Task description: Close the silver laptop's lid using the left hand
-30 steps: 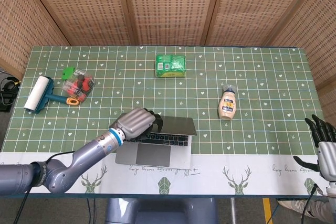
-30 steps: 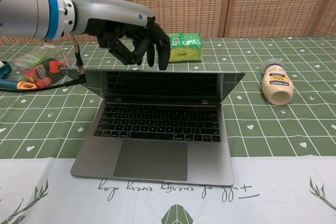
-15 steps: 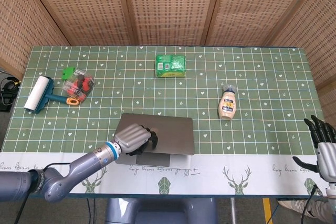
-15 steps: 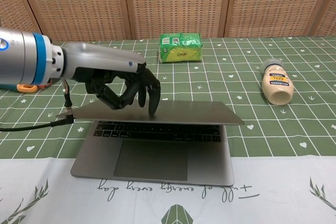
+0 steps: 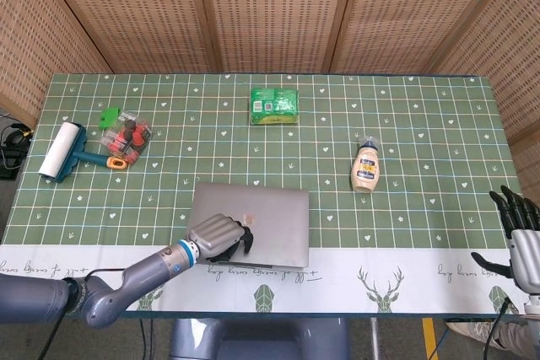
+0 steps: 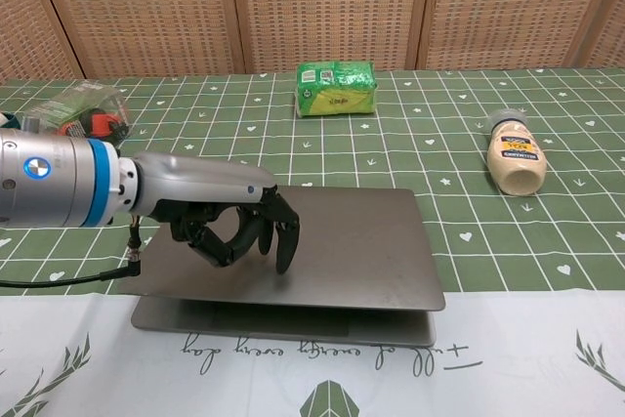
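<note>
left hand (image 6: 234, 227), metal-grey back with dark fingers, rests on the lid of the thin silver laptop (image 6: 347, 241); fingers curled downward, tips touching the lid surface, nothing gripped. in the chest view a narrow gap shows between lid and base at the near edge, so the lid is nearly but not fully flat. laptop sits at the near edge of the green checked tablecloth (image 5: 422, 115), partly over its white printed border.

right hand (image 5: 519, 233) at the near right corner, off the table edge, dark fingers spread apart, holding nothing.

farther back: cream squeeze bottle (image 6: 513, 158) lying on its side to the right; clear plastic packet of small red and orange items (image 5: 126, 137) and white lint roller with teal handle (image 5: 61, 152) at left. farthest, green wrapped packet (image 6: 336, 88) at centre.
</note>
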Tool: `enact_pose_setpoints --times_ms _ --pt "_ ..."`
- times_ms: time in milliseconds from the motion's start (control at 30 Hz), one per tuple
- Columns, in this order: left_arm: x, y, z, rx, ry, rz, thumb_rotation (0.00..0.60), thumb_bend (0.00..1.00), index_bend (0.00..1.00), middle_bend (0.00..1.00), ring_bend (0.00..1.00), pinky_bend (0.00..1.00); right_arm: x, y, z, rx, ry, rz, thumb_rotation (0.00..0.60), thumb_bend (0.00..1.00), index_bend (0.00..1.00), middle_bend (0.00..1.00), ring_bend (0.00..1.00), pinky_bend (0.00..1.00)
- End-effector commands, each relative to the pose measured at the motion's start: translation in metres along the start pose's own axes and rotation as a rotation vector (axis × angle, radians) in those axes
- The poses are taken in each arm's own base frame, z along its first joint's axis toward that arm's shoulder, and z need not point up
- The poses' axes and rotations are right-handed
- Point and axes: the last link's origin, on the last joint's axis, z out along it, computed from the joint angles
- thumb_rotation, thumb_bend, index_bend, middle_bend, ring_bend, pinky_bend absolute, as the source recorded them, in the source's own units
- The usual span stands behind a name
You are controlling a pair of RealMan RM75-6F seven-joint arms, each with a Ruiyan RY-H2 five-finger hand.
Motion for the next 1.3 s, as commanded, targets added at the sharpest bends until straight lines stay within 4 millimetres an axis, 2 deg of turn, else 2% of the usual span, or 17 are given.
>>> enact_pose_setpoints --times_ms 33,333,567,633,700,733,800,900,1000,1100,1300 --pt "-0.006 -0.001 0.003 0.004 -0.015 0.005 0.6 1.0 0.43 0.32 0.31 0.33 0.0 0.0 0.0 0.001 0.001 0.0 0.6 0.02 0.0 0.0 0.0 0.0" --pt "-0.02 -0.002 0.012 0.017 -0.049 0.021 0.6 1.0 0.43 0.32 0.31 0.33 0.002 -0.001 -0.001 0.004 0.004 0.001 0.6 0.02 0.0 0.0 0.0 0.0" --pt "-0.02 -0.004 0.011 0.031 -0.037 0.022 0.6 1.0 0.42 0.32 0.31 0.33 0.002 -0.001 -0.001 0.006 0.006 0.001 0.6 0.02 0.0 0.0 0.0 0.0" --pt "-0.017 -0.004 0.008 0.032 -0.017 0.007 0.6 0.96 0.4 0.3 0.3 0.32 0.002 -0.001 -0.002 0.006 0.006 0.001 0.6 0.02 0.0 0.0 0.0 0.0" --pt "-0.011 -0.004 0.002 0.033 0.015 -0.005 0.6 0.82 0.33 0.23 0.25 0.27 0.002 -0.001 -0.002 0.007 0.004 0.0 0.6 0.01 0.0 0.0 0.0 0.0" --pt "-0.007 -0.004 -0.002 0.034 0.041 -0.011 0.6 0.77 0.31 0.2 0.23 0.24 0.002 -0.002 -0.002 0.008 0.003 0.0 0.6 0.02 0.0 0.0 0.0 0.0" --pt "-0.002 -0.006 -0.012 0.041 0.084 -0.01 0.6 0.64 0.22 0.08 0.12 0.1 0.001 -0.002 -0.002 0.011 0.003 -0.001 0.6 0.01 0.0 0.0 0.0 0.0" --pt "0.005 -0.014 -0.03 0.076 0.183 0.015 0.6 0.48 0.11 0.0 0.01 0.0 0.001 -0.003 -0.002 0.015 0.002 -0.001 0.6 0.02 0.0 0.0 0.0 0.0" --pt "0.004 -0.025 -0.058 0.142 0.331 0.061 0.6 0.38 0.02 0.0 0.0 0.0 0.0 -0.004 -0.002 0.019 -0.003 0.0 0.6 0.02 0.0 0.0 0.0 0.0" --pt "-0.007 -0.04 -0.088 0.235 0.475 0.124 0.6 0.31 0.0 0.0 0.0 0.0 -0.002 -0.005 -0.001 0.024 -0.008 -0.002 0.6 0.02 0.0 0.0 0.0 0.0" --pt "-0.04 -0.062 -0.137 0.389 0.609 0.167 0.6 0.27 0.0 0.0 0.0 0.0 -0.006 -0.007 -0.001 0.036 -0.021 -0.004 0.6 0.02 0.0 0.0 0.0 0.0"
